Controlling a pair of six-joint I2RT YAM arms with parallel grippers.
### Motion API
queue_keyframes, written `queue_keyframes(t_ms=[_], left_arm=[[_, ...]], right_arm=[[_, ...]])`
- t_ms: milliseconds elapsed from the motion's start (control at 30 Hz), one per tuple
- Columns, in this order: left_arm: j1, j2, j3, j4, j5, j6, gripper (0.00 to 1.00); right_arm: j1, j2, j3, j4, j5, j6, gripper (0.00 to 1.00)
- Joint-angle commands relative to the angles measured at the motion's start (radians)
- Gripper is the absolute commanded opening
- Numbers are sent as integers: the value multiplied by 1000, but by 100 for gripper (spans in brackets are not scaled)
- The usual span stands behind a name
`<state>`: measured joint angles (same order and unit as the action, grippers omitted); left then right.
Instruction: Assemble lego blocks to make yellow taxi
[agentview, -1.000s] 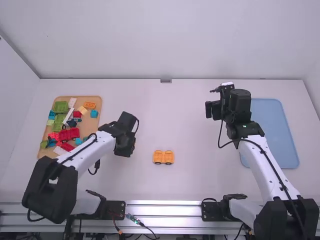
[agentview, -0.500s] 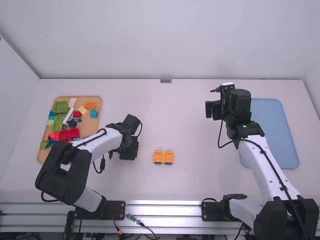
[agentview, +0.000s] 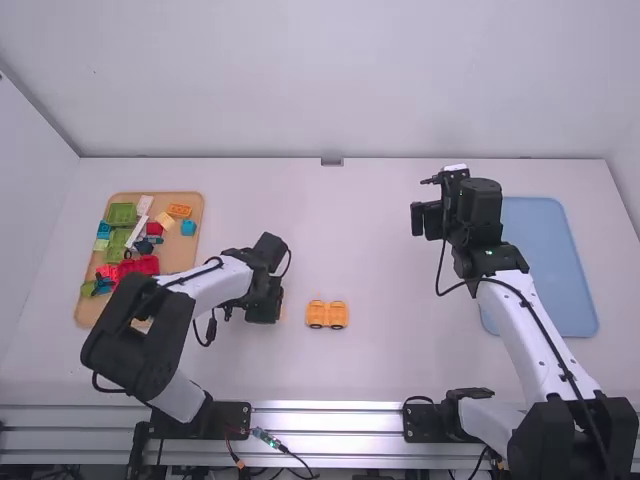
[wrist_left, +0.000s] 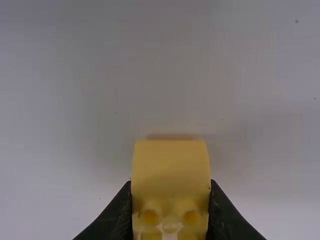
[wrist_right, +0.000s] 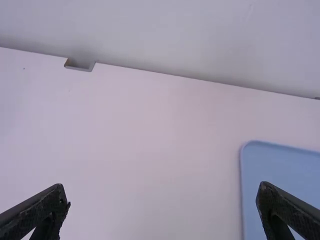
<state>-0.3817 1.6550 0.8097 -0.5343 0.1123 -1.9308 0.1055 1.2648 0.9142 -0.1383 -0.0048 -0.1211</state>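
Yellow taxi base (agentview: 327, 315), an orange-yellow piece with dark wheels along its near side, sits on the white counter (agentview: 380, 370), between the two arms and nearer the left one. Just beside it, on the side toward the tan tray (agentview: 191, 262), is the left tool (agentview: 264, 308), its fingers clamped on a yellow block (wrist_left: 170, 172) low over the counter; whether the block touches the surface I cannot tell. The right tool (agentview: 424, 219) is held up well apart from the base, beyond it and to the right, its fingers wide apart with nothing between them. On the tan tray lie loose pieces: green ones (agentview: 122, 214), red ones (agentview: 147, 265), an orange block (agentview: 179, 211), a light orange block (agentview: 165, 220), a blue block (agentview: 188, 228) and a long white piece (agentview: 137, 231). The left arm passes over the tray's near part. A light blue tray (agentview: 550, 260) lies at the right, partly behind the right arm.
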Motion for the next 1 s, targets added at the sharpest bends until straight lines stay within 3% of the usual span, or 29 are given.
queue_keyframes(t_ms=[0, 33, 100, 200, 233, 400, 433, 633, 800, 967], left_arm=[[1, 7, -1, -7, 4, -6, 2], [2, 7, -1, -8, 3, -7, 12], [2, 7, -1, -8, 3, -7, 16], [-5, 7, -1, -8, 4, -10, 30], [-5, 7, -1, -7, 4, -10, 47], [-5, 7, -1, -7, 4, -10, 56], [-5, 7, -1, -7, 5, -10, 70], [9, 1, 2, 26, 93, 100, 98], [43, -42, 47, 24, 137, 340, 99], [90, -74, 163, -82, 149, 800, 98]], right_arm=[[0, 1, 16, -1, 3, 1, 99], [0, 1, 16, -1, 2, 1, 99], [0, 1, 16, -1, 3, 1, 99], [0, 1, 16, -2, 3, 1, 99], [0, 1, 16, -2, 2, 1, 99], [0, 1, 16, -5, 3, 1, 99], [0, 1, 16, -5, 3, 1, 99], [0, 1, 16, -4, 3, 0, 99], [0, 1, 16, -5, 3, 1, 99], [0, 1, 16, -9, 2, 1, 99]])
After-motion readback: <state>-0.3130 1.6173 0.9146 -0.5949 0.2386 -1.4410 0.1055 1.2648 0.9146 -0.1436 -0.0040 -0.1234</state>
